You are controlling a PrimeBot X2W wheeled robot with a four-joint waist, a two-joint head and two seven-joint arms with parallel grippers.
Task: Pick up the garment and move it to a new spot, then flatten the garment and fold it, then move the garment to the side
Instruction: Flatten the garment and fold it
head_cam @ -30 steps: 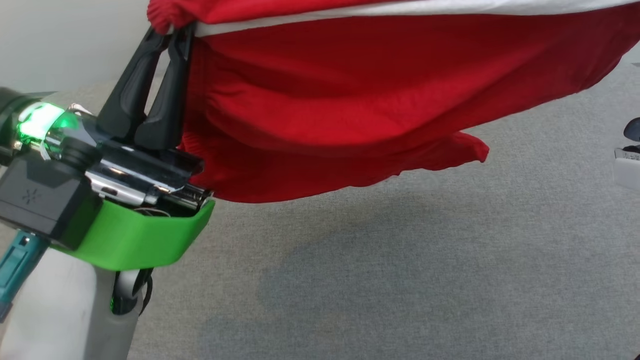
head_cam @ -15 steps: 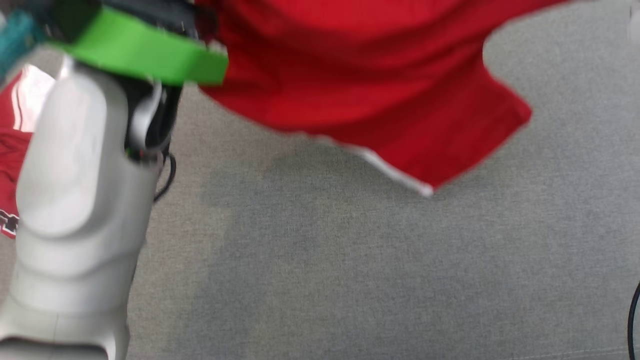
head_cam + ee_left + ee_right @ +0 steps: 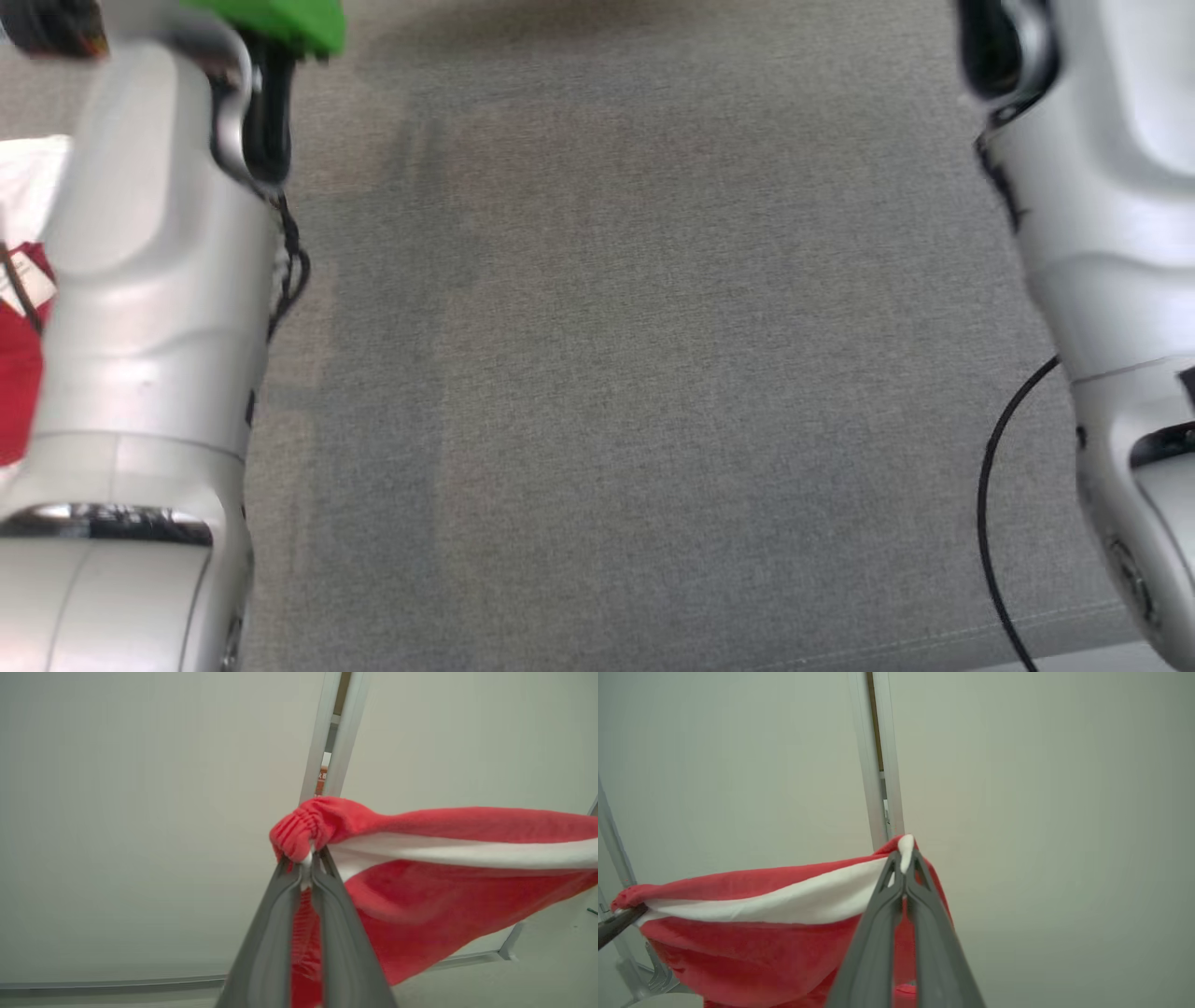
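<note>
Red garment point(image 3: 444, 877), white band: hung stretched in the air between the grippers. Left gripper point(image 3: 306, 861) pinches one bunched corner, right gripper point(image 3: 905, 858) the other. Left forearm point(image 3: 149, 280), right forearm point(image 3: 1111, 233): extended forward over grey cloth surface point(image 3: 635, 373).

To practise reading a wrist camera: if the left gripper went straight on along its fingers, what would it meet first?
Beyond the garment it grips, probably the pale upright post; depth unclear.
</note>
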